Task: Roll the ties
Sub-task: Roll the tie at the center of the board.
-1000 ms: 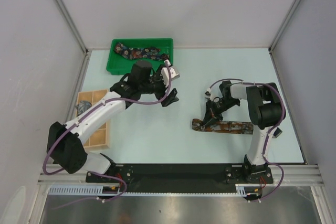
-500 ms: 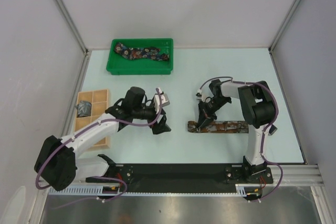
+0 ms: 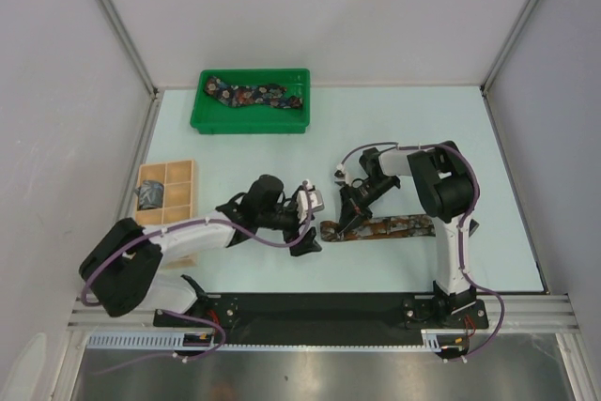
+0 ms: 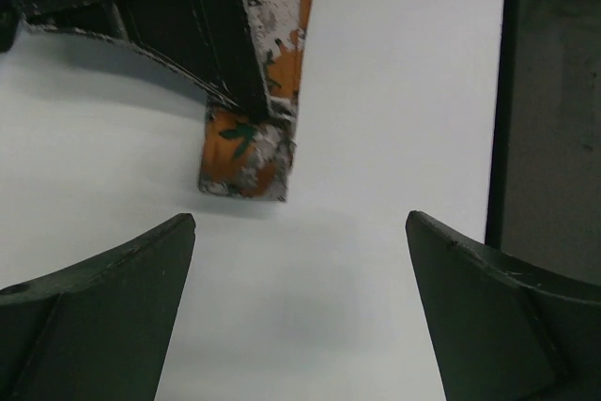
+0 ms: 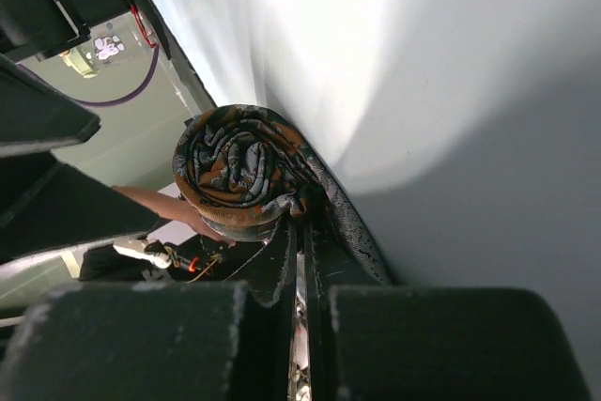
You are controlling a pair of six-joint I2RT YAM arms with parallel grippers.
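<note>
The rust-brown tie (image 3: 394, 227) lies flat on the table, near right. My right gripper (image 3: 350, 220) is shut on it near its left end. In the right wrist view a rolled-up part of the tie (image 5: 235, 171) sits at the tips of the closed gripper (image 5: 300, 232). My left gripper (image 3: 310, 235) is open and empty just left of the tie's end. In the left wrist view that tie end (image 4: 246, 159) lies ahead of the open gripper (image 4: 300, 223). The dark navy floral tie (image 3: 254, 95) lies in the green tray (image 3: 208, 121). The grey-blue tie (image 3: 150, 194) sits in the wooden box (image 3: 178, 176).
The green tray stands at the back left. The wooden compartment box is at the left edge, partly under my left arm. The black base rail (image 3: 319, 312) runs along the near edge. Grey walls close in both sides.
My left arm has swung from beside the green tray down to the brown tie's left end. My right gripper has moved left with the tie, whose end has shifted left.
</note>
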